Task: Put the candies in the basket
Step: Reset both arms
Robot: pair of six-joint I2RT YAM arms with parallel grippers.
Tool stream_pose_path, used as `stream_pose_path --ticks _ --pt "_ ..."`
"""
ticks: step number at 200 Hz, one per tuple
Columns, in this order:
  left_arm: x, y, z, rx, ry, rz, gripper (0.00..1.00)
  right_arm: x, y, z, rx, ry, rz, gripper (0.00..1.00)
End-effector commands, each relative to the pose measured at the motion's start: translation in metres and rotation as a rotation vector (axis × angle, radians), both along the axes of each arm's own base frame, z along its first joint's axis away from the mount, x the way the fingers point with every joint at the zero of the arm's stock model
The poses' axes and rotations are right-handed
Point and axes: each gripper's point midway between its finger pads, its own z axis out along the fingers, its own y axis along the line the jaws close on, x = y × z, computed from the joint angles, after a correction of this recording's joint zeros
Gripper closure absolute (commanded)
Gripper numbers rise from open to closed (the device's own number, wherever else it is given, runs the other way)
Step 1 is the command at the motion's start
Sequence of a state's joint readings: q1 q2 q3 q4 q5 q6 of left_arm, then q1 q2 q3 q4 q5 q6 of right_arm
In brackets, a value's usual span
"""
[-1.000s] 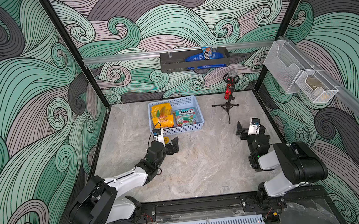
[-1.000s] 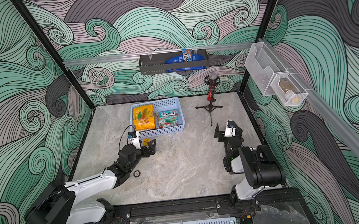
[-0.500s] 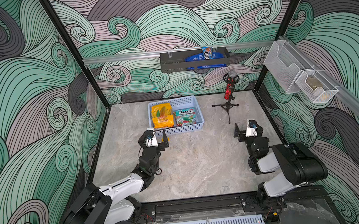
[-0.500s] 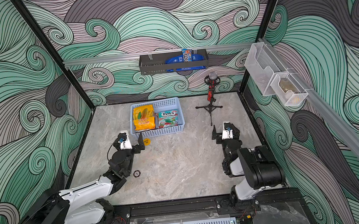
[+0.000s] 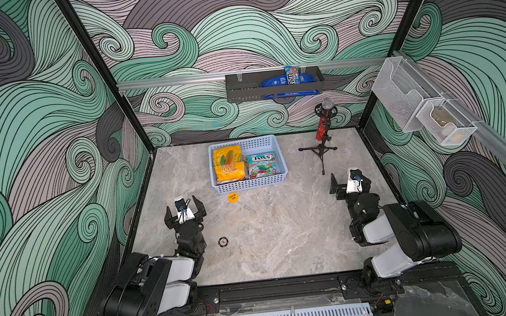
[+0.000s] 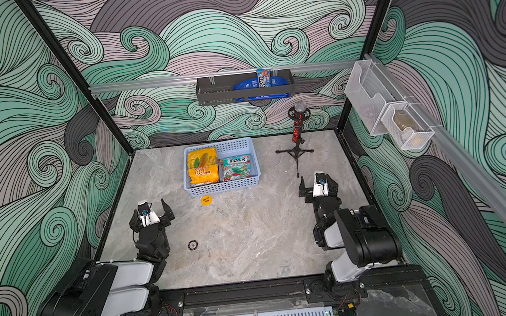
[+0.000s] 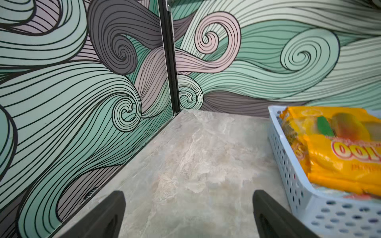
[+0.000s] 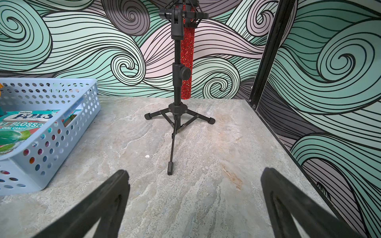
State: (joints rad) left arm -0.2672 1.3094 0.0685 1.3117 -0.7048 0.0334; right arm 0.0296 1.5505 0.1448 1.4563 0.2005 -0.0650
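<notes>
Hands: my left hand [image 5: 183, 206] and right hand [image 5: 349, 182] are both spread wide and empty | candies [image 5: 229, 167] lie in the basket [image 5: 249, 184], at 12 o'clock on the counter [image 5: 270, 243] | step: finishing, I judge; I should draw back toward 6 o'clock without touching the basket wall.

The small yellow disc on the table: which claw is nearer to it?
Left. The left claw, open and empty, is close to the yellow disc, on its left. The right claw is much farther off on the other side, by the microphone stand.
</notes>
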Motion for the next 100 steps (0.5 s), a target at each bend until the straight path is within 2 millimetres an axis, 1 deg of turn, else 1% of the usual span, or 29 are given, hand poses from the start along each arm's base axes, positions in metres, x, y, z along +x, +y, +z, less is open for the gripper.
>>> stream_pose_path --ticks 1,6,8,16,20,26,34,36,42,46,47,51,52,55,57,61,72,78,90,93,100 --pt "0.015 0.001 0.015 -0.072 -0.082 -0.017 0.01 0.0 0.001 0.007 -0.001 -0.032 -0.001 0.0" --pt "0.012 0.003 0.017 -0.084 -0.105 -0.02 0.01 0.0 0.0 0.008 -0.001 -0.032 -0.002 0.0" --pt "0.011 0.003 0.014 -0.089 -0.1 -0.025 0.01 0.0 0.001 0.008 -0.001 -0.033 -0.001 0.0" --pt "0.007 -0.002 0.012 -0.106 -0.128 -0.119 0.01 0.0 0.001 0.007 0.0 -0.032 -0.001 0.0" --pt "0.004 -0.002 0.014 -0.111 -0.155 -0.156 0.01 0.0 0.001 0.007 0.0 -0.033 -0.001 0.0" --pt "0.002 -0.004 0.006 -0.103 -0.149 -0.192 0.01 0.0 0.001 0.007 0.0 -0.032 -0.001 0.0" --pt "0.0 -0.004 0.012 -0.09 -0.196 -0.219 0.01 0.0 0.001 0.008 0.0 -0.032 -0.001 0.0" --pt "0.001 -0.005 0.01 -0.081 -0.192 -0.23 0.01 0.0 0.001 0.007 0.0 -0.032 -0.001 0.0" --pt "0.009 -0.006 0.007 -0.069 -0.169 -0.234 0.01 0.0 0.0 0.007 0.0 -0.03 -0.001 0.0" --pt "0.016 -0.01 0.001 -0.071 -0.131 -0.257 0.01 0.0 0.0 0.007 0.0 -0.031 -0.001 0.0" --pt "0.017 -0.011 0.003 -0.069 -0.132 -0.264 0.01 0.0 0.0 0.007 0.0 -0.031 -0.001 0.0" --pt "0.025 -0.016 -0.005 -0.068 -0.081 -0.291 0.01 0.0 0.0 0.007 0.0 -0.031 -0.001 0.0" --pt "0.027 -0.017 -0.004 -0.067 -0.083 -0.297 0.01 0.0 0.0 0.007 0.0 -0.031 -0.001 0.0" --pt "0.033 -0.02 -0.011 -0.07 -0.037 -0.314 0.01 0.0 0.0 0.007 0.001 -0.03 -0.001 0.0" --pt "0.038 -0.021 -0.011 -0.071 -0.029 -0.323 0.01 0.0 0.0 0.007 0.001 -0.03 -0.001 0.0" --pt "0.047 -0.025 -0.02 -0.077 0.029 -0.337 0.01 0.001 0.0 0.006 0.001 -0.027 -0.001 0.0" --pt "0.068 -0.026 -0.029 -0.097 0.112 -0.341 0.01 0.002 0.0 0.006 0.004 -0.023 0.0 0.0" --pt "0.068 -0.027 -0.026 -0.089 0.093 -0.347 0.01 0.002 0.0 0.006 0.004 -0.021 0.002 0.0" --pt "0.059 -0.029 -0.019 -0.06 0.035 -0.368 0.01 0.004 0.0 0.005 0.007 -0.017 0.003 0.0" --pt "0.058 -0.028 -0.015 -0.053 0.011 -0.367 0.01 0.004 0.0 0.005 0.008 -0.016 0.004 0.0" --pt "0.058 -0.028 -0.017 -0.05 0.016 -0.365 0.01 0.005 -0.001 0.005 0.011 -0.013 0.005 0.0"
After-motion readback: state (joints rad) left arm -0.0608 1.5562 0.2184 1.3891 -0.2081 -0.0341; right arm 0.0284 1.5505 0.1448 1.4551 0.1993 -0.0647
